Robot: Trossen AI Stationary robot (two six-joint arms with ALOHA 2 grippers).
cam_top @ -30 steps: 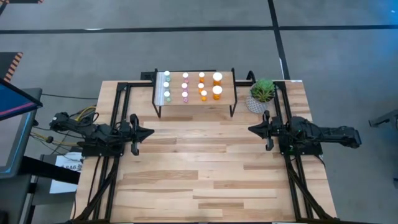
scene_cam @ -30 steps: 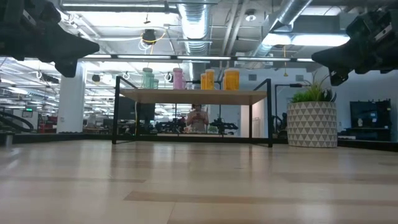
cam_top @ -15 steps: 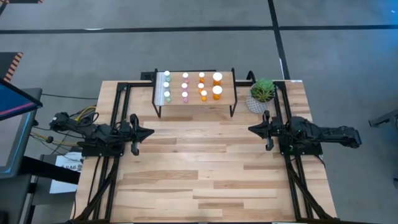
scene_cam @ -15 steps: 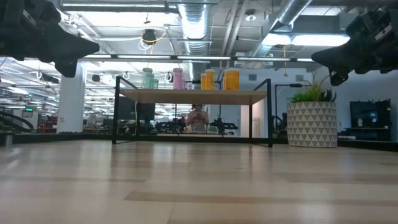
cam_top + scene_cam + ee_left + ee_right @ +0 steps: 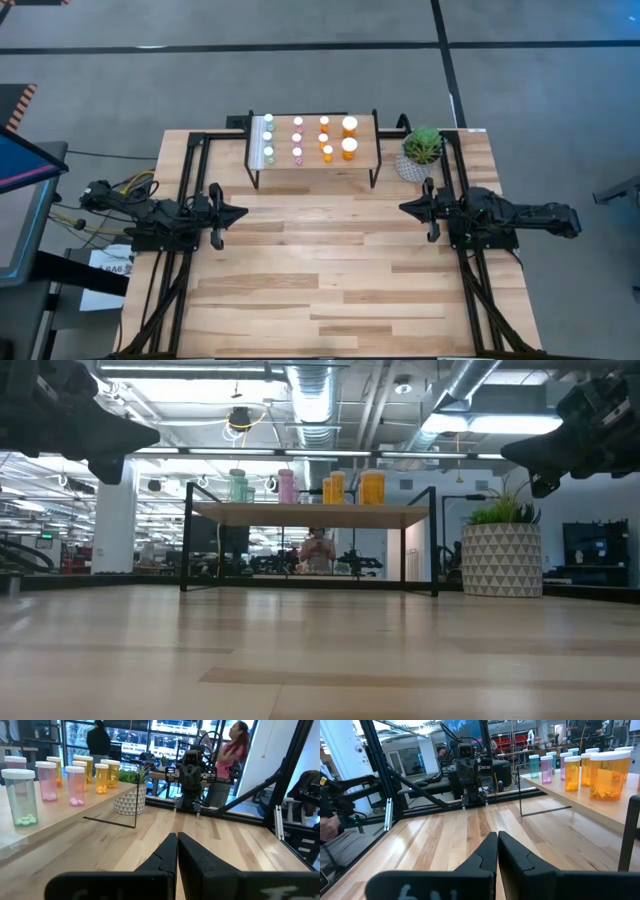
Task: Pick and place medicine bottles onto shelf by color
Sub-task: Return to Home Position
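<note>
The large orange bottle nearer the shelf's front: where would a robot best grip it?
Probably grip the large orange bottle around the middle of its upright round body, coming from the right end of the shelf with the right end effector. A smaller orange bottle stands close on its left and its twin behind, so that side looks freest.

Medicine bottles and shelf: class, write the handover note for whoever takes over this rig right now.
Left gripper: fingers shut, empty, over the table's left side.
Right gripper: fingers shut, empty, over its right side.
Medicine bottles: all on the shelf, grouped green, pink, orange, large orange.
Done: sorting, as far as visible.
Left: probably nothing; arms look parked.
</note>
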